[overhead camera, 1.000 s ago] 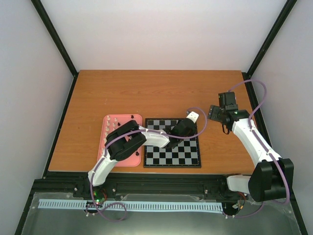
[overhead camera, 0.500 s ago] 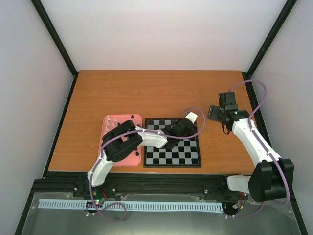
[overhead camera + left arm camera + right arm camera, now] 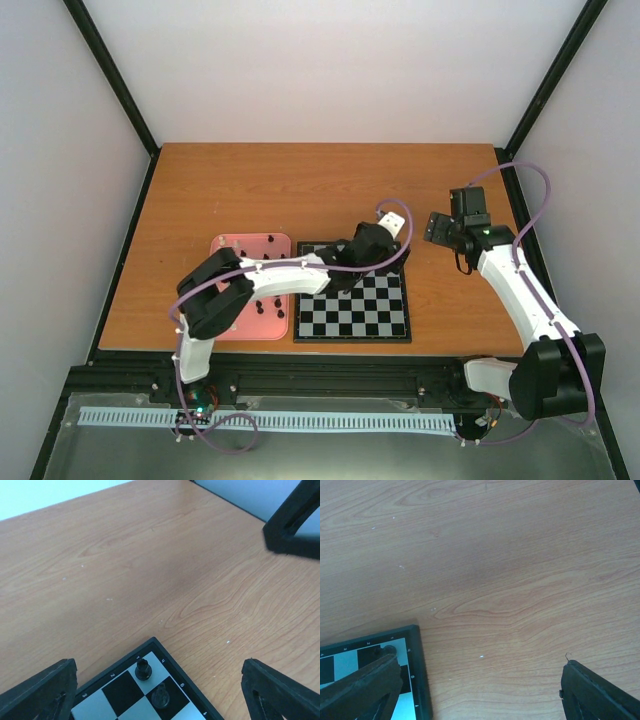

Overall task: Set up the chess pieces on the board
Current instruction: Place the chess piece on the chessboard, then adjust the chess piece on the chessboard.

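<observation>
Left gripper: your jaws are gaping wide, empty, over the board corner.
Chess pieces: two black ones are standing by that rim.
Right gripper: jaws are gaping wide over the desk, just off the board's edge.

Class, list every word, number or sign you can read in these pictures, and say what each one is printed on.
"2": on the dark rim of the board, left wrist view.
"3": same rim, next to it.
Other rim marks by the black chess pieces, and those in the right wrist view: too blurred to read.
Top view: no readable text.
</observation>
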